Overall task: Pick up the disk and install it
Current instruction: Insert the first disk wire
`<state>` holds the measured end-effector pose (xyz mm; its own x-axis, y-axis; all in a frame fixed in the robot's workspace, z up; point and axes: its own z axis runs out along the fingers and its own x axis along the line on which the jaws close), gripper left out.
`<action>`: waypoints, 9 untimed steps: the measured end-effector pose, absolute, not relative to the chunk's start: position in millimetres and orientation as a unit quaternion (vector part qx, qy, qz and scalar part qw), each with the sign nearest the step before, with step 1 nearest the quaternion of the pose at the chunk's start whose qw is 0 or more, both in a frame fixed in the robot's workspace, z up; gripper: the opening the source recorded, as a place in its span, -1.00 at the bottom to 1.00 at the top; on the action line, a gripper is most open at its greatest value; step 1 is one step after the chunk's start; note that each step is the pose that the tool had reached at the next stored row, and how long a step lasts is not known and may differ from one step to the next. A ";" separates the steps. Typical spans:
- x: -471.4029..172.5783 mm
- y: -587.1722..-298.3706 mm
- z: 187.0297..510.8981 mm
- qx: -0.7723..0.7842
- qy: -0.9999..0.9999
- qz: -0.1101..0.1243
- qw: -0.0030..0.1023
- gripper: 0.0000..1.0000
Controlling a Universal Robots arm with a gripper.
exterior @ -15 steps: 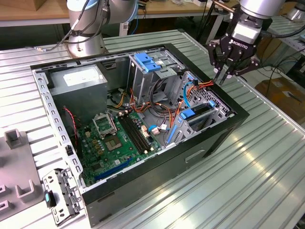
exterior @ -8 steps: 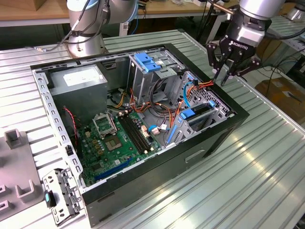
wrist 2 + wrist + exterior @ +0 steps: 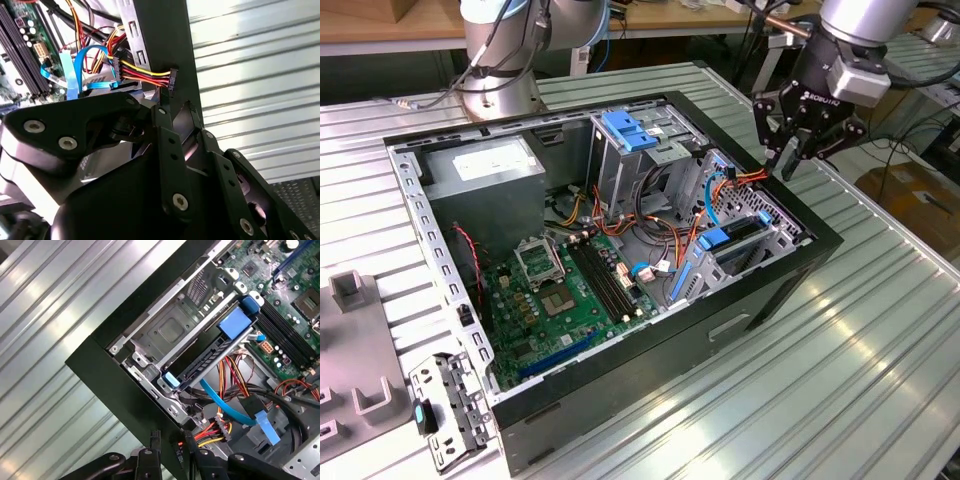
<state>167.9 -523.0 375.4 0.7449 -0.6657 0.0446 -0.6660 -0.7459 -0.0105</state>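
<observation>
Gripper (image 3: 788,166) hangs over the computer case (image 3: 620,395) rim, at 1 o'clock from the disk (image 3: 745,232) in the exterior view. Jaws narrow, holding nothing. Disk sits in its bay.

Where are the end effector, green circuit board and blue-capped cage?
End effector (image 3: 796,160): exterior view, between its fingertips.
Green circuit board (image 3: 563,292): exterior view, near its middle.
Blue-capped cage (image 3: 618,172): exterior view, grey side wall.

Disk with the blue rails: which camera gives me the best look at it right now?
The first wrist view: the disk runs edge-on through the metal bay, with blue tabs at both ends. The exterior view has the disk from farther off, tilted in that bay, near the tool.
</observation>
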 end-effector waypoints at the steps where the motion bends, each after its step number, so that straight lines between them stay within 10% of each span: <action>1: 167.9 -523.0 375.0 0.937 -0.348 0.023 0.003 -0.37; 9: 167.9 -519.0 369.1 0.955 -0.297 0.020 -0.006 -0.37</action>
